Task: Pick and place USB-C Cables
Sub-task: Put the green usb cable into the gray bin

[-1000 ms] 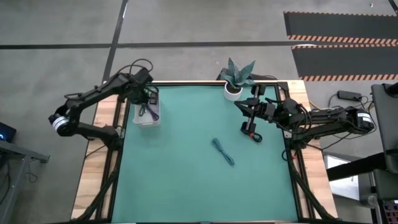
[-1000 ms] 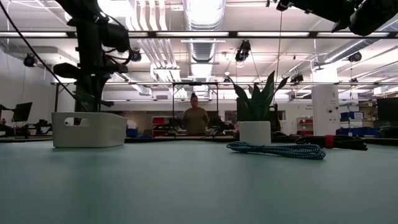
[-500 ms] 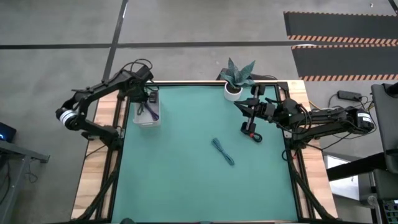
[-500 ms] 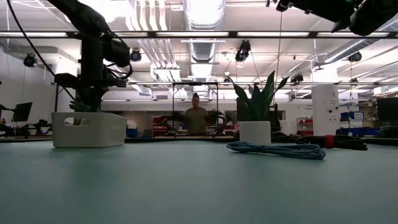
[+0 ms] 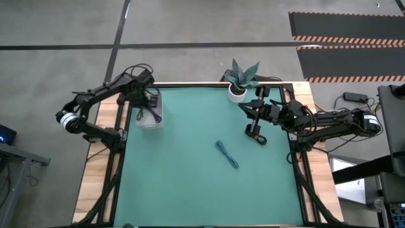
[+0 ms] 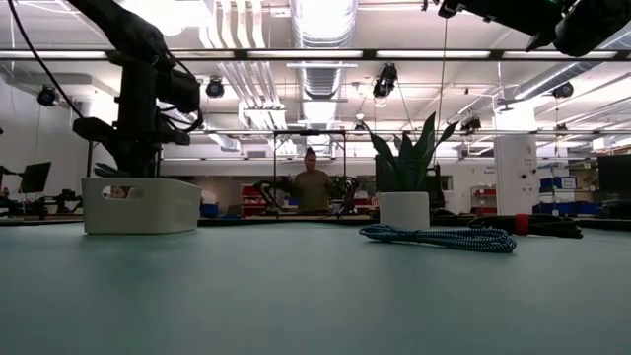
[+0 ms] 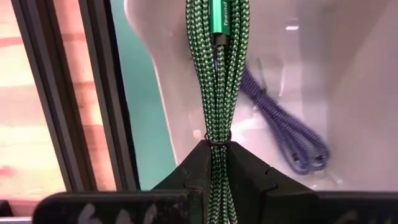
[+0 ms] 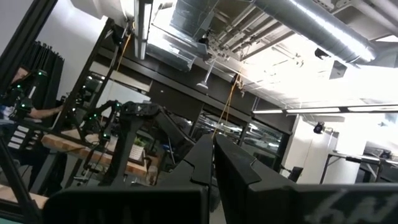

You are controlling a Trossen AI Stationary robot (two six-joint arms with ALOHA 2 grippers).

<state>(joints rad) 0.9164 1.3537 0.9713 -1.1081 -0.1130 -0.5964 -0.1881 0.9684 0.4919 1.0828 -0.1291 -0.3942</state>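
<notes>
My left gripper [image 7: 216, 146] is shut on a green braided USB-C cable bundle [image 7: 217, 74] above the white bin [image 5: 140, 123] at the table's far left corner. A dark purple cable [image 7: 280, 124] lies on the bin's floor. The teal-blue cable [image 5: 226, 154] rests flat on the green mat near the table's middle, also seen in the low view [image 6: 439, 237]. A black and red cable [image 5: 255, 132] lies on the mat toward the far right. My right gripper [image 8: 213, 146] is shut on nothing beside that cable, with its fingers tipped up toward the ceiling. My left gripper pinches the green bundle between its two fingers just behind the bundle's thin tie [image 7: 217, 135], coming from above and pointing down. The fingers run across the strands. The bundle sticks out from them, lifted clear, with its green metal plug [image 7: 219, 15] over the inside of the bin.
A potted plant in a white pot [image 5: 239, 85] stands at the far edge, right of centre. The bin's walls [image 6: 138, 205] rise below the left gripper. Black frame rails [image 7: 93, 93] run along the table's left side. A person stands in the room beyond the table [image 6: 312, 187].
My left gripper has come down toward the bin and moved a little toward the table's left edge, still shut on the green cable. The right arm and the cables on the mat have kept still.
</notes>
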